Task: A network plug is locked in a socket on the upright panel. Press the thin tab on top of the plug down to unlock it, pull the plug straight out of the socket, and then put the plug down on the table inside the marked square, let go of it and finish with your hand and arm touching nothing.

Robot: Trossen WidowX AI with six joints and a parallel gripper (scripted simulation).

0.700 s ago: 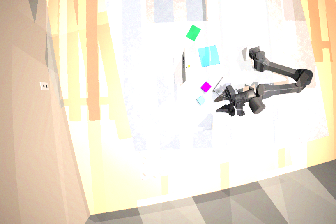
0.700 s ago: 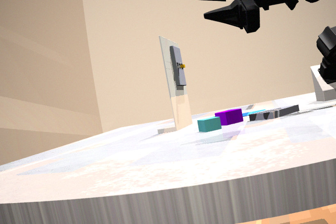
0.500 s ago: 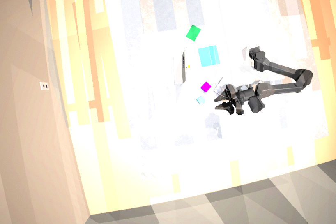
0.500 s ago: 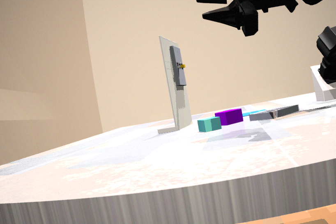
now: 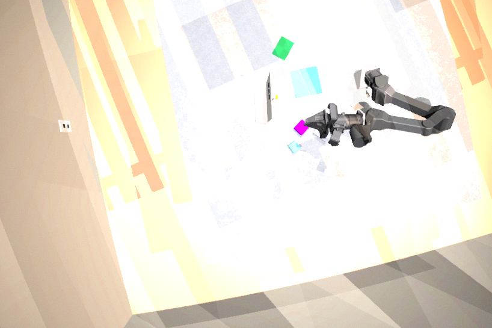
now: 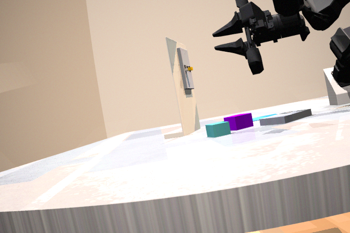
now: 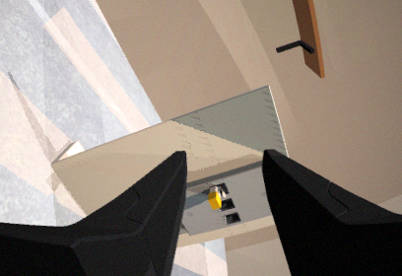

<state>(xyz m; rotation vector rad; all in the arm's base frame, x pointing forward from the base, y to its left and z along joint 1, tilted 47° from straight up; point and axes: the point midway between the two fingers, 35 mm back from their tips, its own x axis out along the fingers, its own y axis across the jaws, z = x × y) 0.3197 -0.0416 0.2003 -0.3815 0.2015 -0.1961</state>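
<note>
Currently, the claw [image 5: 305, 123] [image 6: 214, 41] [image 7: 225, 160] is partly open, with a moderate gap between its fingertips and nothing gripped. It is raised above the counter [image 5: 234, 145] [image 6: 135, 176] [image 7: 30, 48] and points toward the upright panel [image 5: 258, 109] [image 6: 185, 111] [image 7: 123, 159], well apart from it.

The plug [image 5: 276, 97] [image 6: 190, 69] [image 7: 215, 200], yellow at its outer end, is seated in the grey socket block [image 6: 185, 79] [image 7: 197, 223] on the panel face. The wrist view shows the plug beyond the fingertips, between the two fingers in the picture; neither finger touches it. The position of the thin tab cannot be determined.

In the top view, the panel stands between the counter's left edge and the arm [image 5: 401, 123] [image 6: 288, 25]. The light-blue square [image 5: 313, 79] [image 6: 264, 117] lies flat on the claw's side of the panel, and the plug is outside it. A green rectangle [image 5: 282, 48] lies nearer the counter's upper edge.

In the exterior view, a teal block [image 5: 293, 147] [image 6: 217, 129] rests nearer the counter's front edge than the adjacent purple block [image 5: 301, 127] [image 6: 238, 121]. A low grey piece [image 6: 285, 118] lies to the right of both. In the top view, the fingertips overlap the purple block's outline; the exterior view confirms vertical clearance.
</note>
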